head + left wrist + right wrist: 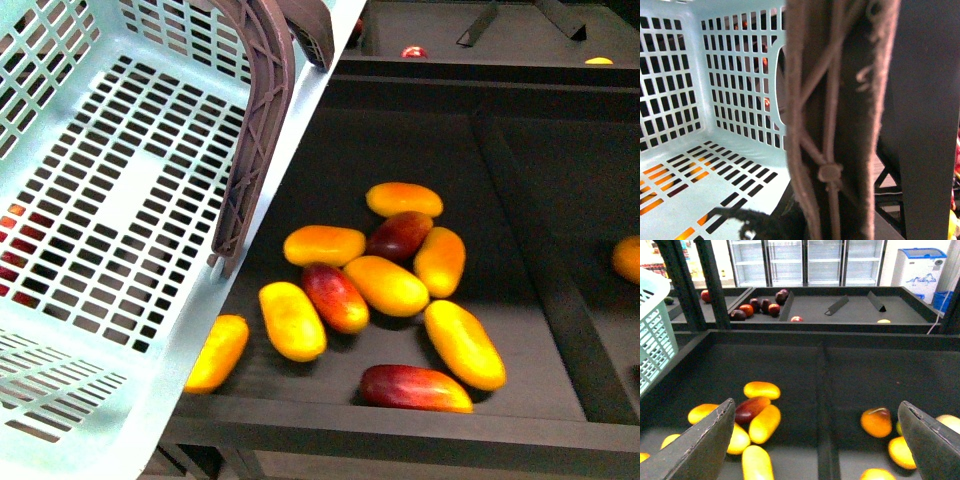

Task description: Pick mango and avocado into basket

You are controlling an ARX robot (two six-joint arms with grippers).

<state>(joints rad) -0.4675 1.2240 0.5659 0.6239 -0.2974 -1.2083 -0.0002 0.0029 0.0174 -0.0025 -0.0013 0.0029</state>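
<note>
We're seeing the basket (60, 340) hanging tilted and empty at the left edge of the dark bin (400, 140), likely to keep the drop short. Its handle (835, 125) is filling the left wrist view, so we can't tell whether the left gripper is clamped on it. The mango (465, 343) is lying near-right in the pile, we're not finding the avocado, and the right gripper (815, 405) is hovering over the bin, jaws wide apart and holding nothing.

Legible text, numbers, brands: none.
- Chest freezer (920, 270), white with blue lid: blue graphic on its front (any lettering too small to read).
- Basket (130, 200), light teal plastic: no readable marking on the faces in view.
</note>
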